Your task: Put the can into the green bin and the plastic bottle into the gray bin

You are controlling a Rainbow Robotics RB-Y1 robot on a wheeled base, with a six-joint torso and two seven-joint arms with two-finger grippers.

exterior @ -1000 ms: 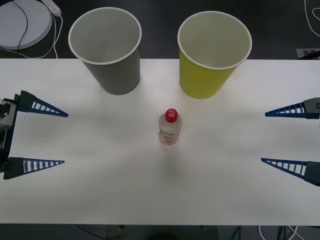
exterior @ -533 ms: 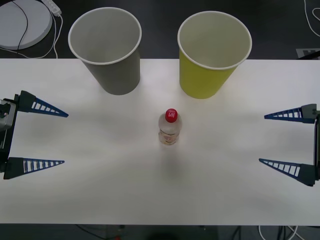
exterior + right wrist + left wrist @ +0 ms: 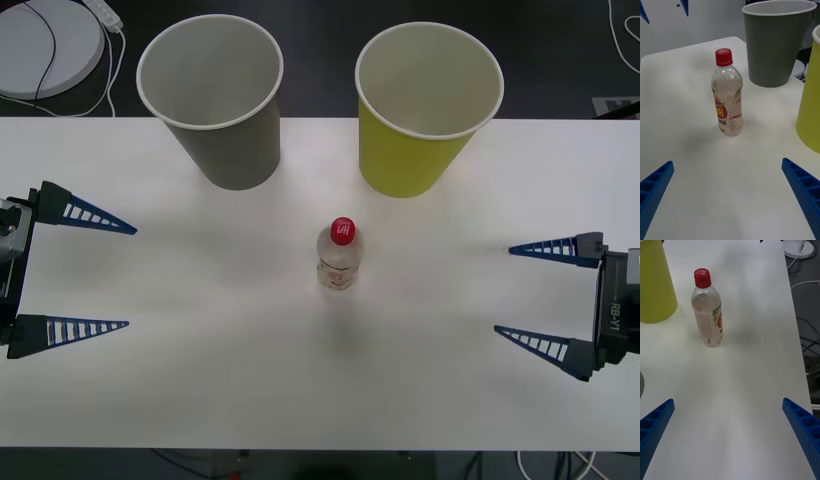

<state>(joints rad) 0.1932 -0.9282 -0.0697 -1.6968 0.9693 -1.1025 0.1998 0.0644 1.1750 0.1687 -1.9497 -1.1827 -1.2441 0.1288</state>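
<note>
Bins are seen at the far side of a white counter (image 3: 200, 400), two large tapered paper-cup shapes standing upright with rolled white rims. The gray bin (image 3: 218, 120) is placed toward the robot's left, the green bin (image 3: 420, 125) toward its right, the two near each other but apart. The pale inside of each is seen from above, and nothing is seen lying in either.

The plastic bottle (image 3: 339, 256) is stood upright near the middle of the counter, in front of the gap between the bins and apart from both. It is small and clear, is closed with a red screw cap, and is wrapped in a red-and-yellow label. White letters are printed on the cap and large letters on the label, but neither can be read with certainty.

The left gripper (image 3: 128, 276) is held over the counter's left edge, its blue ribbed jaws spread wide apart and nothing between them. The right gripper (image 3: 503, 290) is held over the right edge, its jaws likewise spread and unloaded, well apart from the bottle. "RB-Y1" is printed on its black body
</note>
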